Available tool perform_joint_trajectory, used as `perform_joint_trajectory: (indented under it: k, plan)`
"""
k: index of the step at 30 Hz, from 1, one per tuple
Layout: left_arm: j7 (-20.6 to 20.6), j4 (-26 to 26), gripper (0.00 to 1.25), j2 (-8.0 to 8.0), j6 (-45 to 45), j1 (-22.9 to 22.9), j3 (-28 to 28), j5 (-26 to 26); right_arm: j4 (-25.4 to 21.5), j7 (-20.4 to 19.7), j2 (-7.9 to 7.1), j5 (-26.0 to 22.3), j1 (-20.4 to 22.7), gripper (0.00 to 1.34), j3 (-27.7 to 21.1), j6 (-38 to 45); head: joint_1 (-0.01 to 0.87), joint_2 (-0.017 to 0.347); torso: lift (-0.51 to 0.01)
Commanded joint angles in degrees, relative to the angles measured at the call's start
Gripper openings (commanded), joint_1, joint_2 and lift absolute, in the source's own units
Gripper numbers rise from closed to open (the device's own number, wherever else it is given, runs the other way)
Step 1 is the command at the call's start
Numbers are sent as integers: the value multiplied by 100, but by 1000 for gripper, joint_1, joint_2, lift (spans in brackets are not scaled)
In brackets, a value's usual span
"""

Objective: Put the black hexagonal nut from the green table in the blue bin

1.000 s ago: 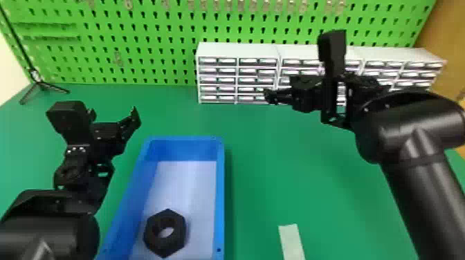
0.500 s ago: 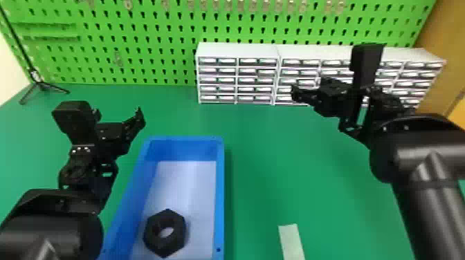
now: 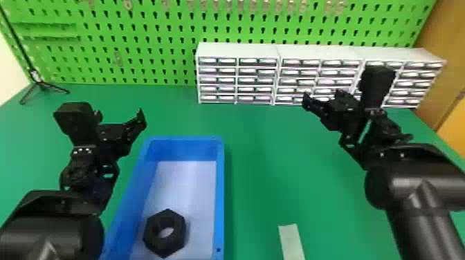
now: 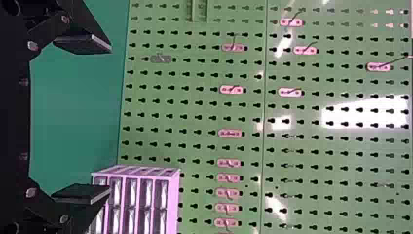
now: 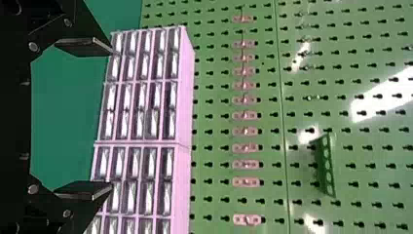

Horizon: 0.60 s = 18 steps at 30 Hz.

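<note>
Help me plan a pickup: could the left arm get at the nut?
Probably yes: the left gripper hangs open and empty near the blue bin, and nothing covers the nut inside.

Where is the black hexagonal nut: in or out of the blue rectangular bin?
In: the black hexagonal nut lies inside the blue rectangular bin, with blue walls to either side of it.

A workshop, with pegboard (image 3: 166,48) and small-drawer cabinets (image 3: 238,52) behind a worktable (image 3: 276,166).

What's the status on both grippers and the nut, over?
Left gripper open, empty. Right gripper open, empty. Black hexagonal nut inside blue bin, nothing covering it.
</note>
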Motion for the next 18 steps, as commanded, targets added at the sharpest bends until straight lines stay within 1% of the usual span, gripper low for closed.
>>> perform_joint_trajectory:
  k: [1, 8, 12, 16, 18]
  plan:
    - [0, 0, 996, -18, -1, 0, 0, 0, 62, -93, 81, 15, 132, 1031, -25, -277, 686, 28, -96]
    - [0, 0, 996, -27, -1, -9, -8, -9, 282, -242, 213, 147, 316, 1031, -60, -796, 686, 28, -96]
    - [0, 0, 996, -35, -1, -18, -8, -9, 361, -304, 231, 208, 404, 1031, -34, -1025, 686, 28, -96]
    - [0, 0, 996, -44, -1, -26, -17, -9, 457, -691, 231, 191, 554, 1031, 37, -1517, 686, 28, -96]
    - [0, 0, 996, -44, -1, -35, -17, -9, 466, -805, 240, 147, 589, 1031, 54, -1508, 686, 28, -96]
